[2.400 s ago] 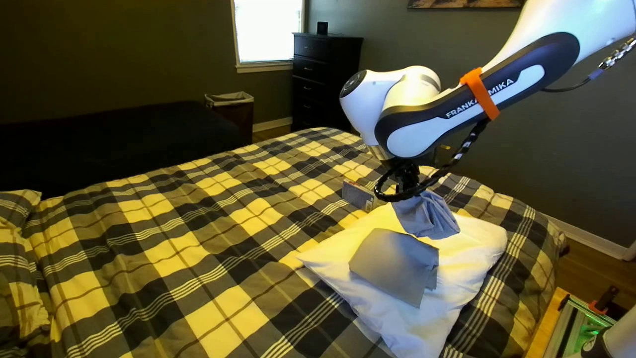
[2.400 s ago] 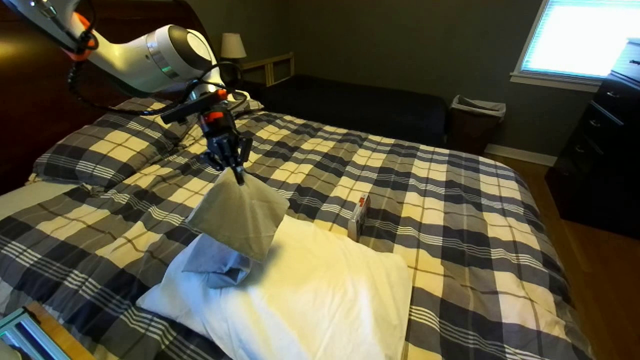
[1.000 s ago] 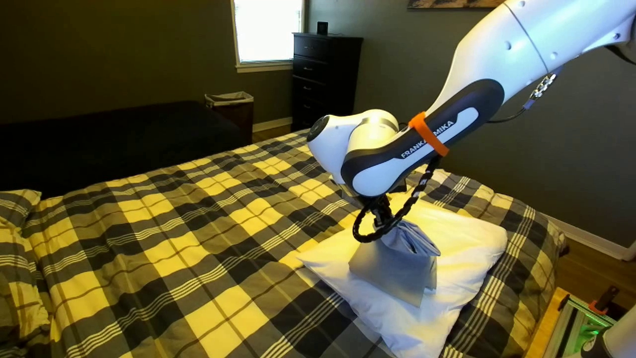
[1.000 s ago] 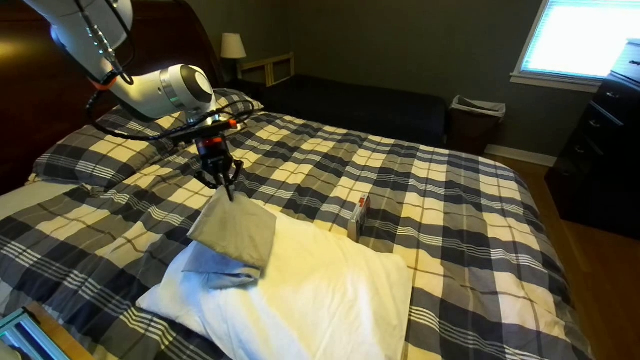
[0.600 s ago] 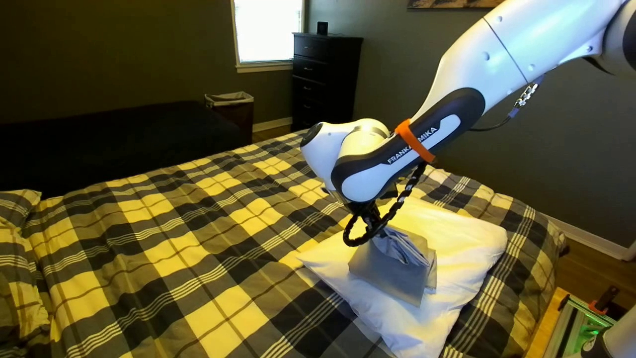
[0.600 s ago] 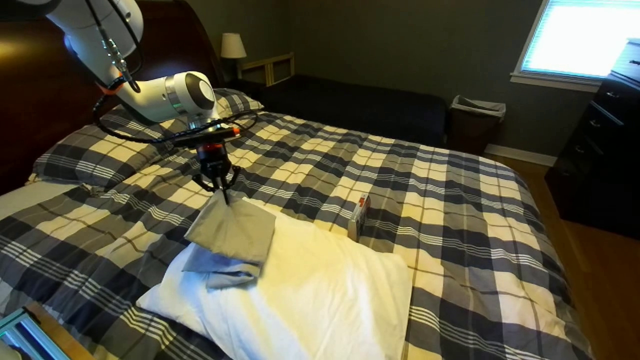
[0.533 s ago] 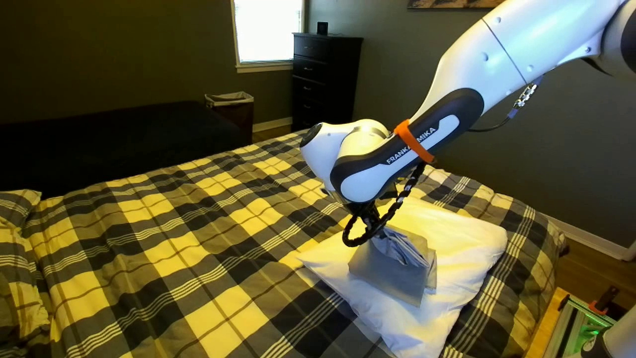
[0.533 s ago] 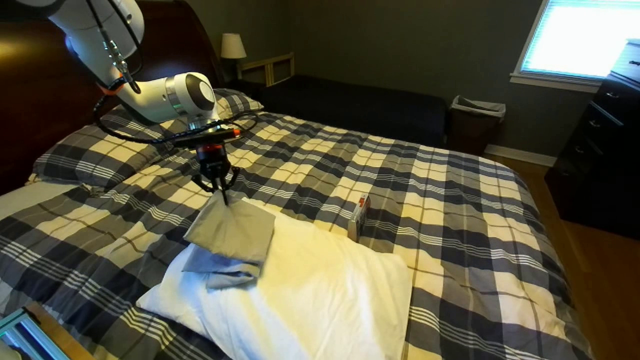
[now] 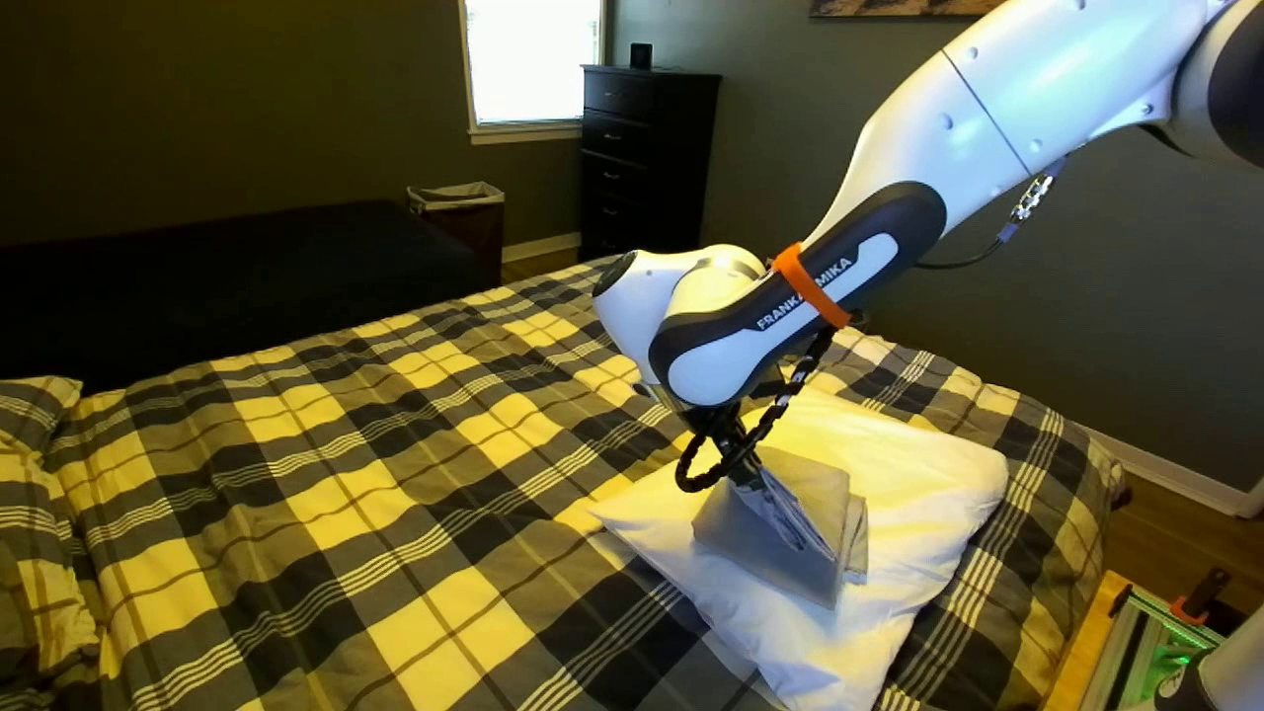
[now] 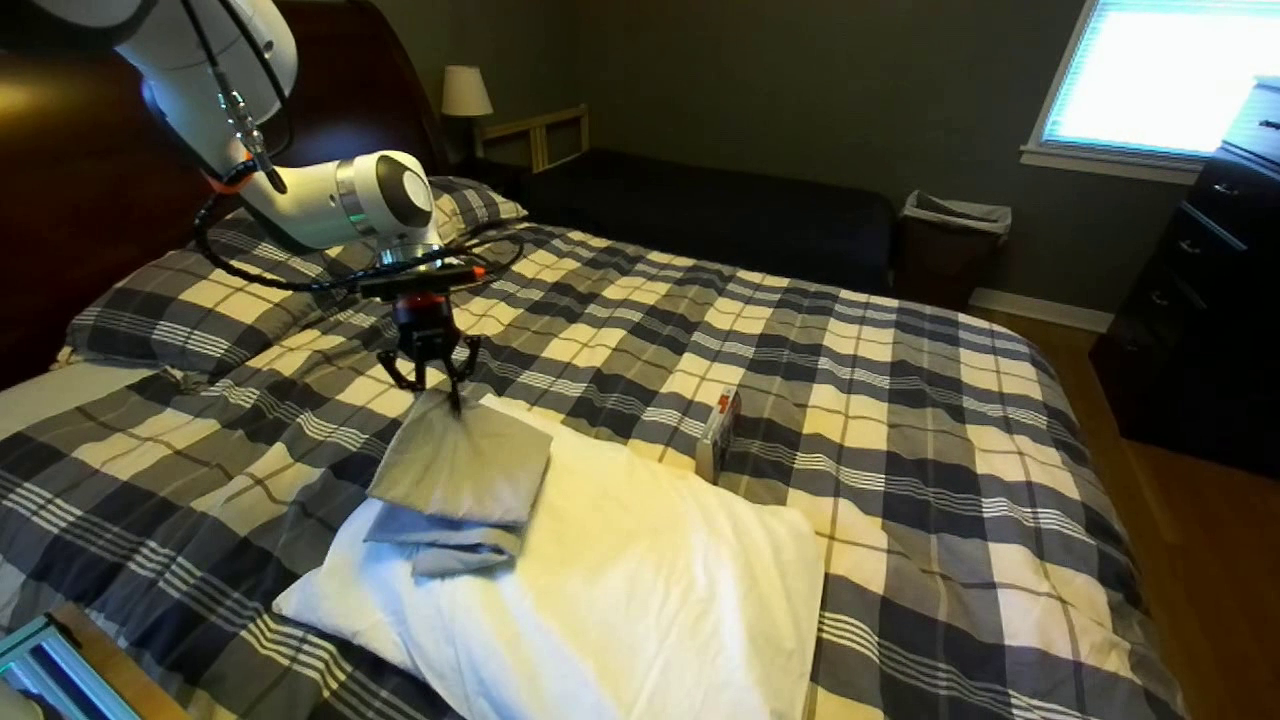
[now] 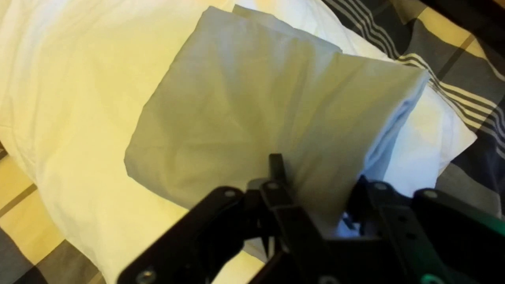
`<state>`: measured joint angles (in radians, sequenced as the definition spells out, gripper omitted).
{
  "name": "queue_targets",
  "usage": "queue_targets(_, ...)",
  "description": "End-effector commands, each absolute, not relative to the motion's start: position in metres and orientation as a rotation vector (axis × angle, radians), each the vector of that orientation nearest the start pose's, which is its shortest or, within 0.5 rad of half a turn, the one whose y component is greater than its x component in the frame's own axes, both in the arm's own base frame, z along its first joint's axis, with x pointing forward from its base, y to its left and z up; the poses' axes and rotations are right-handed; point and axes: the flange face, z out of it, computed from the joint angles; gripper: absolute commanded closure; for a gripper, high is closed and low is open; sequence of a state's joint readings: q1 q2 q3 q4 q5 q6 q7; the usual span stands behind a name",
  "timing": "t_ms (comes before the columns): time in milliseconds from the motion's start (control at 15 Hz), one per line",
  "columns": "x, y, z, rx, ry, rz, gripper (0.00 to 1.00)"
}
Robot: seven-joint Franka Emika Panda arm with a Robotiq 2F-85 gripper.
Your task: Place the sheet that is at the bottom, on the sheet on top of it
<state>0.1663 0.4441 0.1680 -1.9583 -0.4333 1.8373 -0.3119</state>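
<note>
A folded grey sheet (image 10: 465,465) lies over another folded sheet (image 10: 465,550), whose bluish side shows beneath it in an exterior view. Both rest on a white pillow (image 10: 650,600). My gripper (image 10: 438,395) is at the upper sheet's edge near the bed's head side. In the wrist view the jaws (image 11: 318,169) are spread apart, with the upper sheet (image 11: 244,102) passing between them. In an exterior view the upper sheet's creased bluish edge (image 9: 785,509) leans down from the fingers, over the lower sheet (image 9: 780,573). The fingertips are partly hidden by cable and cloth.
The pillow (image 9: 908,464) lies on a bed with a plaid cover (image 9: 395,474). A small box (image 10: 717,435) stands upright beside the pillow. A wooden board with a metal rail (image 10: 60,660) is at the bed's near edge. Plaid pillows (image 10: 220,290) lie by the headboard.
My gripper has come down and across, bringing the held sheet onto the other one. In the last half second the jaws have spread, and the upper sheet has settled lower.
</note>
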Motion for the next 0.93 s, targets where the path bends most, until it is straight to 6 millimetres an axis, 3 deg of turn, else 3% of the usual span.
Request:
queue_targets(0, 0.537, 0.152, 0.241, -2.931, -1.461, 0.761, 0.30)
queue_targets(267, 0.538, 0.152, 0.270, -2.894, -1.482, 0.546, 0.00)
queue_targets(600, 0.524, 0.141, 0.311, -2.929, -1.467, 0.392, 0.00)
queue_targets(867, 0.504, 0.121, 0.344, -3.017, -1.369, 0.351, 0.00)
